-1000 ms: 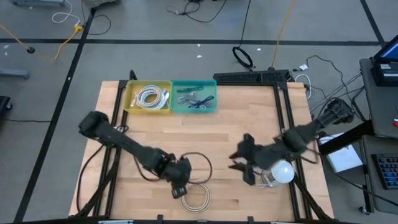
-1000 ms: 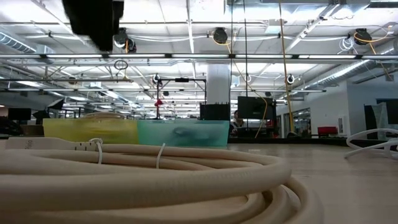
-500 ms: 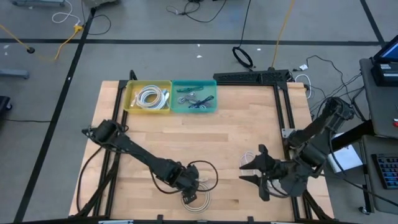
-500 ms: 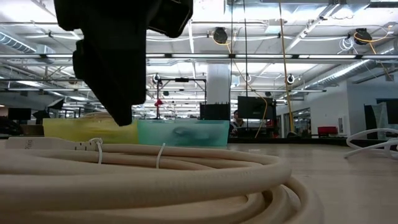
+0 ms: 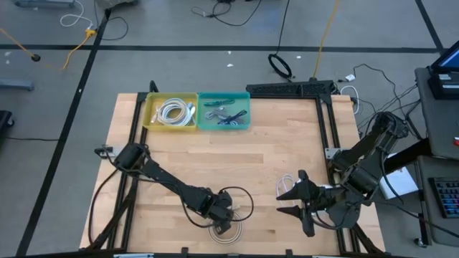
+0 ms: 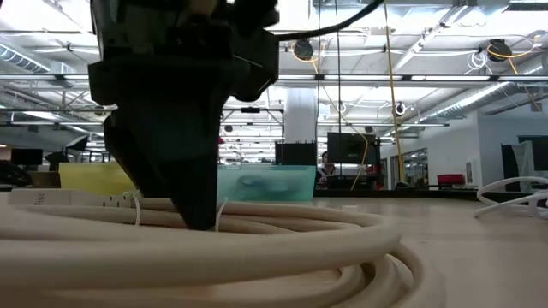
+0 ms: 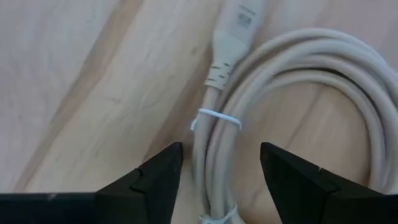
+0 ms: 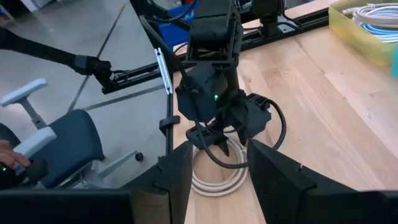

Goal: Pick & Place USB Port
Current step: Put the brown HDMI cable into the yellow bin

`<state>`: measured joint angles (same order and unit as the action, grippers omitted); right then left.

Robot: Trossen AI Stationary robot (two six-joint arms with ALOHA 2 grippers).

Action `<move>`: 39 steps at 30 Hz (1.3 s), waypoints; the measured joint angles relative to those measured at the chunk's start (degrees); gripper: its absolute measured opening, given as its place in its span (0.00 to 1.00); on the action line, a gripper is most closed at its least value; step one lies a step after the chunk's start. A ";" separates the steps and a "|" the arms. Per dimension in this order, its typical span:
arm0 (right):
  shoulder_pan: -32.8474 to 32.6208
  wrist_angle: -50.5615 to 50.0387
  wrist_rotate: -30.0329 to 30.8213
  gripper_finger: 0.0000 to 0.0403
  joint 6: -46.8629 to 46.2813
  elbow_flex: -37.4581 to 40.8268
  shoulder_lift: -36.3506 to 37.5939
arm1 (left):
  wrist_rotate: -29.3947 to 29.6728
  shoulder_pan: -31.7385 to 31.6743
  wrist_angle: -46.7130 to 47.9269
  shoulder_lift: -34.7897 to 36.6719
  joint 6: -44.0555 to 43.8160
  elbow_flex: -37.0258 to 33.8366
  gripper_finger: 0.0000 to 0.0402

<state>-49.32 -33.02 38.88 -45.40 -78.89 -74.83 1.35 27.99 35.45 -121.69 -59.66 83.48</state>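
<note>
A coiled beige USB cable (image 5: 231,231) lies flat on the wooden table near its front edge, bound with thin white ties (image 7: 217,118). Its plug (image 7: 239,22) rests on the wood beside the coil. My left gripper (image 7: 221,171) points down over the coil, open, with one finger on each side of the bundled strands. In the low view its dark fingers (image 6: 199,210) reach down to the top of the coil (image 6: 257,257); I cannot tell whether they touch it. My right gripper (image 5: 289,198) hangs open and empty, high over the table's near right part.
At the far edge stand a yellow bin (image 5: 152,115) holding a white coiled cable and a teal bin (image 5: 246,115) holding dark small parts. A thin white cable (image 6: 514,192) lies on the table at the right. Bare wood spreads between the bins and the coil.
My left gripper has come down from high above the table onto the beige coil, shifting a little toward the near edge. My right arm swung toward the table's near right corner, then kept still. The coil has not moved.
</note>
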 joint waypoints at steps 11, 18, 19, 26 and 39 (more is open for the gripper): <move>0.09 0.68 2.49 0.36 1.56 0.00 0.00 | 1.27 -1.78 4.84 2.88 -5.98 -0.43 0.09; 0.50 0.63 10.47 0.36 3.50 0.00 -0.02 | 16.70 -2.25 11.90 17.01 -12.71 -0.35 0.09; 0.79 0.62 11.62 0.36 4.38 0.00 -0.02 | 19.82 -2.17 14.72 19.67 -14.06 -0.35 0.09; 7.47 5.54 14.82 0.35 14.07 0.00 -0.02 | 41.14 -4.64 43.06 38.58 -28.61 -0.37 0.09; 26.18 21.86 1.39 0.35 29.52 0.00 -0.02 | 37.33 -41.00 48.65 53.11 -6.81 -9.29 0.09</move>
<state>-23.14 -11.16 40.27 -15.88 -78.89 -74.85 38.68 -13.02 84.09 -68.58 -66.47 74.19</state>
